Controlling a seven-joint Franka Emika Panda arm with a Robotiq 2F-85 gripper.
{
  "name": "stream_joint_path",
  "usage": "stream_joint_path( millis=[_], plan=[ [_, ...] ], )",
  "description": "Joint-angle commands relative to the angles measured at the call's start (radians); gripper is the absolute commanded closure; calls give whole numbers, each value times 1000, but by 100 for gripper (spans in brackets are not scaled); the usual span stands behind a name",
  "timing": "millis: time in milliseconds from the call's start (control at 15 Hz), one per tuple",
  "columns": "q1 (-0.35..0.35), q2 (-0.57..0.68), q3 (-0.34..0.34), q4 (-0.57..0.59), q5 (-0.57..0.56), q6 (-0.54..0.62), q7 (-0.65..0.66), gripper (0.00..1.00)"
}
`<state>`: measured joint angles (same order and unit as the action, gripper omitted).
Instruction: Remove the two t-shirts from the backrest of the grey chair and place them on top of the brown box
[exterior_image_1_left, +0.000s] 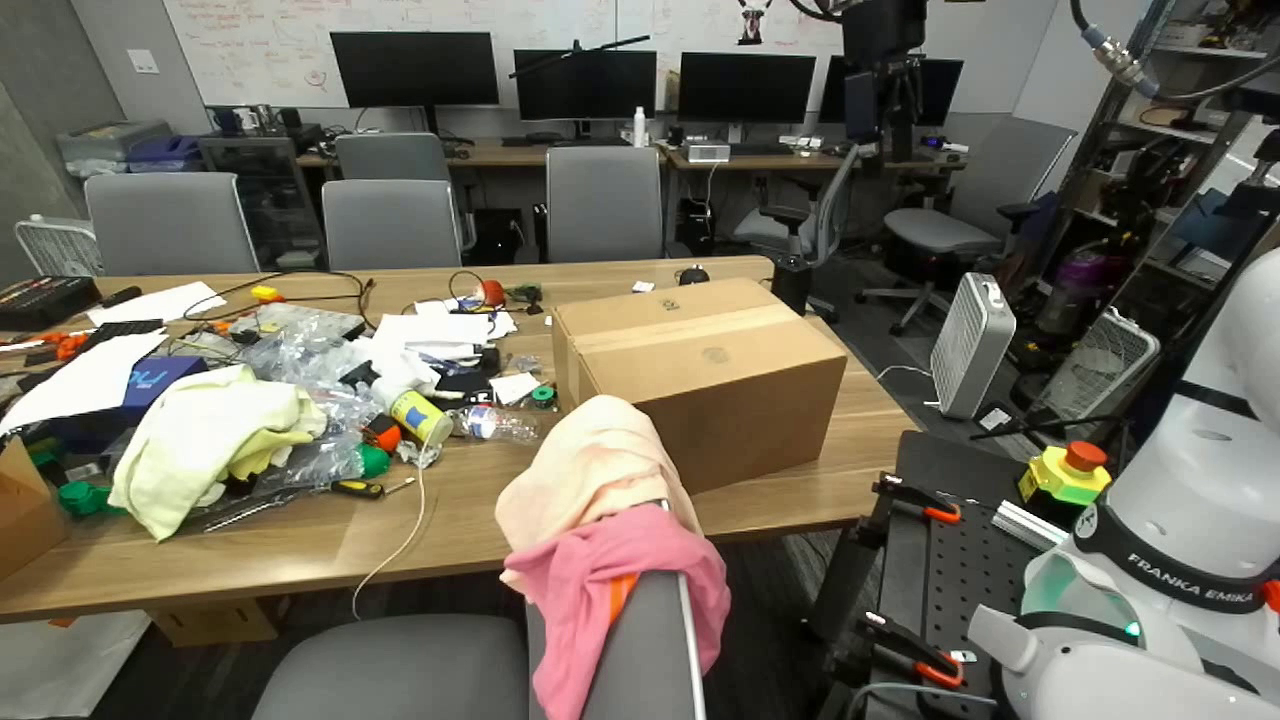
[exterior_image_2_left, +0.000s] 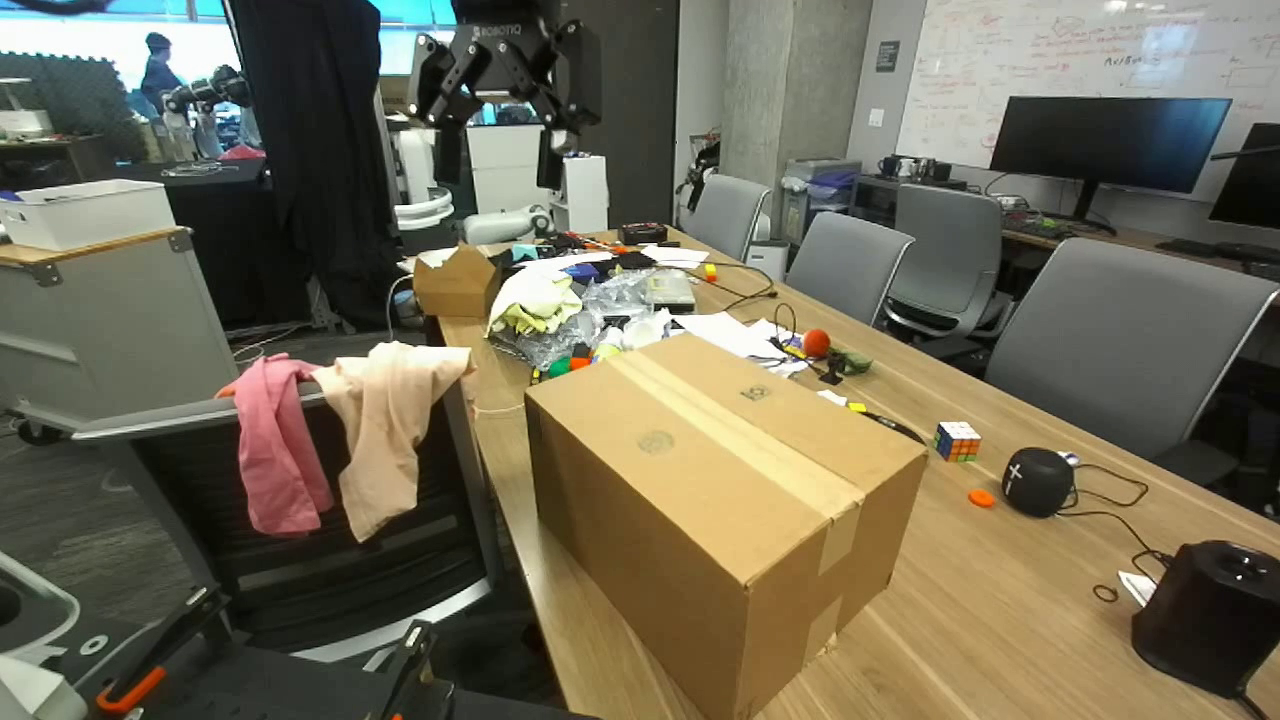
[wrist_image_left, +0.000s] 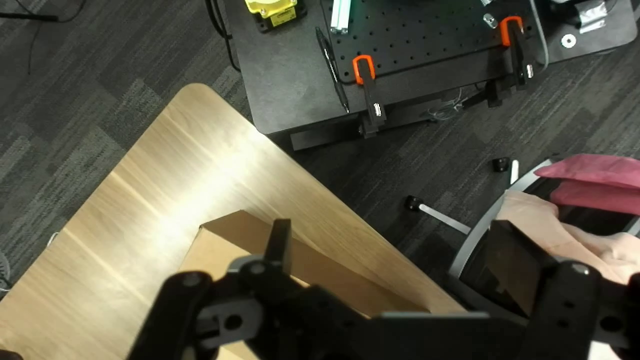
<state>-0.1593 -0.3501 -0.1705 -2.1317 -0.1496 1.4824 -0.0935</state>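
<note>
A peach t-shirt (exterior_image_1_left: 590, 470) and a pink t-shirt (exterior_image_1_left: 640, 550) hang side by side over the grey chair's backrest (exterior_image_1_left: 640, 650). They also hang there in an exterior view, peach (exterior_image_2_left: 385, 420) and pink (exterior_image_2_left: 280, 450). In the wrist view the peach (wrist_image_left: 530, 215) and pink (wrist_image_left: 600, 175) shirts lie at the right edge, partly cut off. The closed brown box (exterior_image_1_left: 700, 350) stands on the table beside the chair; its top also shows in an exterior view (exterior_image_2_left: 700, 460). My gripper (exterior_image_2_left: 500, 170) is open and empty, high up, apart from shirts and box; its fingers spread in the wrist view (wrist_image_left: 395, 245).
The wooden table (exterior_image_1_left: 460, 540) bears clutter left of the box, with a yellow cloth (exterior_image_1_left: 210, 430), plastic wrap and a bottle. A Rubik's cube (exterior_image_2_left: 957, 441) and black speakers (exterior_image_2_left: 1038, 482) stand beyond the box. The robot's black stand (wrist_image_left: 290, 80) has clamps on its edge.
</note>
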Motion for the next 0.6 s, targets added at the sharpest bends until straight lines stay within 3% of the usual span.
stream_joint_path(
  millis=[0, 533],
  plan=[
    [29, 66, 42, 50, -24, 4, 38, 0],
    [78, 169, 104, 127, -72, 124, 36, 0]
  ],
)
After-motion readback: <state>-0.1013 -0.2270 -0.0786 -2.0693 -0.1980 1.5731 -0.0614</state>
